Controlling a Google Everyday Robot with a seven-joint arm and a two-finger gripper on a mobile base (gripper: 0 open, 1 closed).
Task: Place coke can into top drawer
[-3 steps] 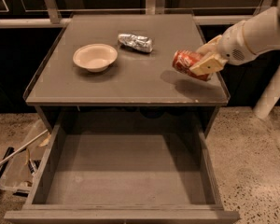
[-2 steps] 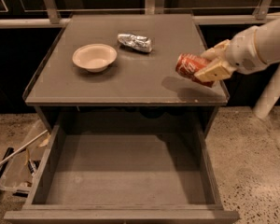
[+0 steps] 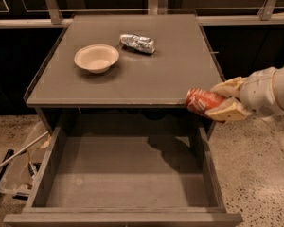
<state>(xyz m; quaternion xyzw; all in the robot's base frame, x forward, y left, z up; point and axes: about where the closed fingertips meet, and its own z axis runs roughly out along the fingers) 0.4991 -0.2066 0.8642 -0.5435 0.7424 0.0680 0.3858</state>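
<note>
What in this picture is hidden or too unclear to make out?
- Camera view: the gripper, at the cabinet's right front corner, covers the coke can's rear end.
- The arm is cut off by the right edge.
- The top drawer's front is cut off by the bottom edge.

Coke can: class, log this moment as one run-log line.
gripper: off front-right corner of table, jaws shut on coke can | top drawer: open, empty

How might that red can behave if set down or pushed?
Held sideways in the gripper by the cabinet's front right corner, the coke can would probably roll if released. Small and thin-looking, it's likely light, easily dented.
</note>
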